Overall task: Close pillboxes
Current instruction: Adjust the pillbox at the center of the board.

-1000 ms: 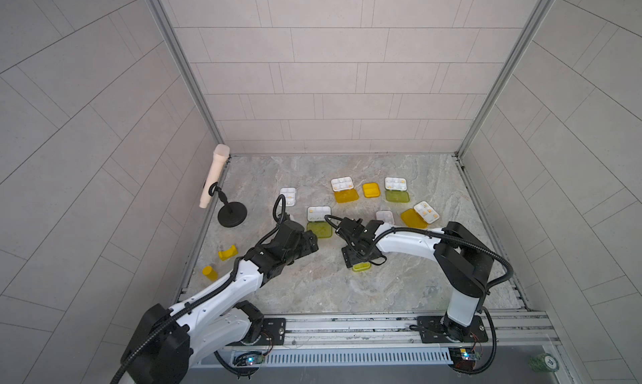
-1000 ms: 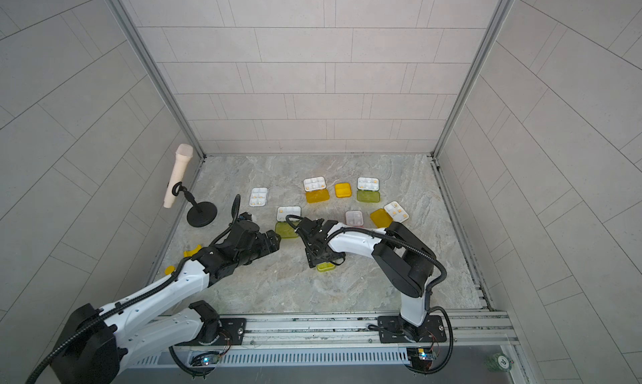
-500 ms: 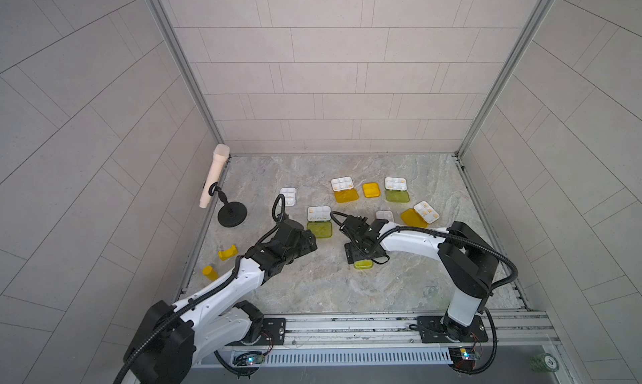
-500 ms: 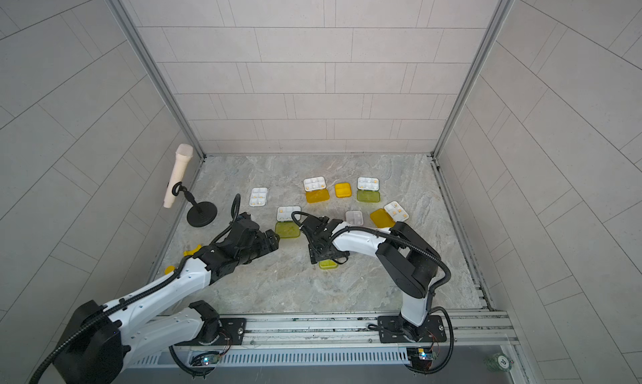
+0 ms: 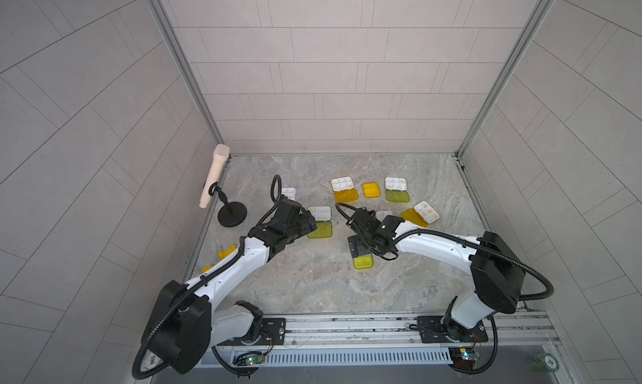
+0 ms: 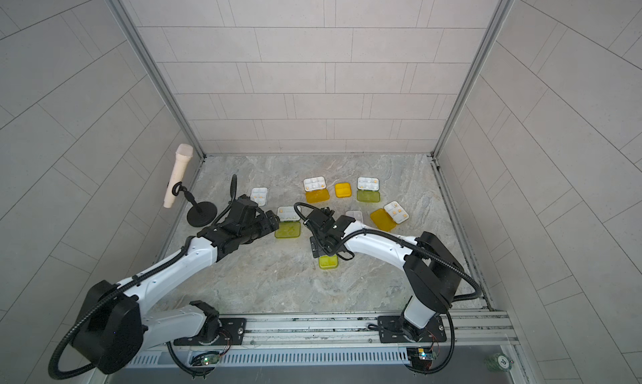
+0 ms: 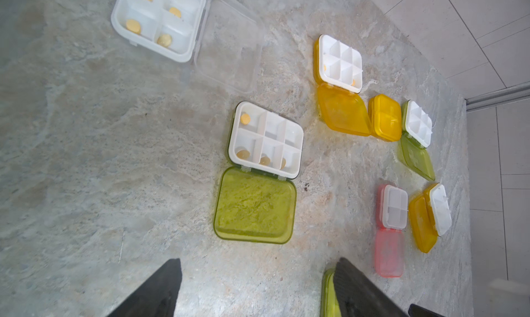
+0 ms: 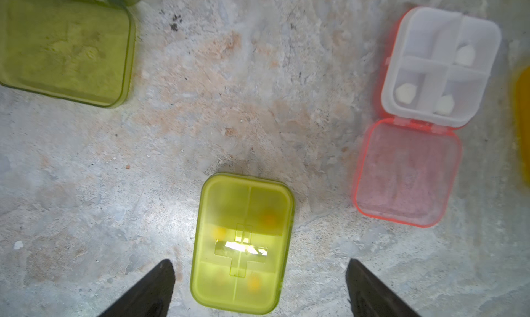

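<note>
1. The right gripper (image 8: pixel 258 262) is hanging wide open over the shut yellow-green pillbox (image 8: pixel 242 243). Its fingers (image 8: pixel 155 289) are standing on both sides of the box and are not touching it, so it is holding nothing.
2. The left gripper (image 7: pixel 258 261) is open too, with nothing in it. It is pointing at the open yellow-green pillbox (image 7: pixel 265 140), whose lid (image 7: pixel 255 206) is lying flat on the table (image 7: pixel 100 157).
3. In both top views, 2 boxes are looking shut: that green one and the small yellow pillbox (image 5: pixel 370 190) at the back. The other 6 are lying open, and the pink pillbox (image 8: pixel 438 68) is sitting just beside the right gripper.
4. I think the left arm is getting ready to shut its green box. To do it well, it should be slipping 1 finger under the free edge of the lid. Then it should be swinging the lid over slowly and pressing straight down, so the tray is not sliding and no pills are jumping out.
5. Since 1 second ago, the left gripper has been creeping closer to the open green box. The shut green box is staying in the same spot.
</note>
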### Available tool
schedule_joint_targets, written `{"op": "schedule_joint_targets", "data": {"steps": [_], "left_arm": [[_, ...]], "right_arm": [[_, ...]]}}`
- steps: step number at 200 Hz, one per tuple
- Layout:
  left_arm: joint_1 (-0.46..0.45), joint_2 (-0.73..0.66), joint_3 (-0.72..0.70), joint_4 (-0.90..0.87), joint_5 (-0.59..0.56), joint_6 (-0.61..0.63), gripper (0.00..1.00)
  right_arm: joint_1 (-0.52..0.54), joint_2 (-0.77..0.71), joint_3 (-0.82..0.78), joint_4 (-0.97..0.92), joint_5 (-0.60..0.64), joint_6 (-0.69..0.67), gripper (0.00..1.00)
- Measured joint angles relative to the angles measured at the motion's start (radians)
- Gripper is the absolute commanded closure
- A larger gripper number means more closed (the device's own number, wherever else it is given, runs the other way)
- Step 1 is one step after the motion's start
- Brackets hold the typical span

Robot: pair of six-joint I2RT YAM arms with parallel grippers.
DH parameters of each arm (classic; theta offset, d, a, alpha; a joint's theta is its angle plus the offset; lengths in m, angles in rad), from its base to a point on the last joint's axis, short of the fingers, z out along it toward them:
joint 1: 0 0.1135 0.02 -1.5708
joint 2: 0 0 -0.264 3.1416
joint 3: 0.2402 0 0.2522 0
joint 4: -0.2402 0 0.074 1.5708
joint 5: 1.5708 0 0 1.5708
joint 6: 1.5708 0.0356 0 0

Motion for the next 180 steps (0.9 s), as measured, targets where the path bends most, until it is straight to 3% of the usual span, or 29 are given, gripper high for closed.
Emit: {"op": "schedule_joint_targets", "data": {"steps": [64, 141, 180], "left_arm": [[0.050, 0.262, 0.234, 0.011, 0.034, 0.064, 0.13], [0.108, 0.646, 0.634, -0.080, 0.180, 0.200, 0.16], [0.108, 0.729, 0.707, -0.135, 0.233, 0.259, 0.17]], "right_arm": [[0.000, -0.014, -0.003, 0.005, 0.034, -0.040, 0.04], [-0.029, -0.061, -0.033, 0.022, 0.038, -0.076, 0.02], [-0.047, -0.088, -0.064, 0.037, 0.039, -0.084, 0.02]]}}
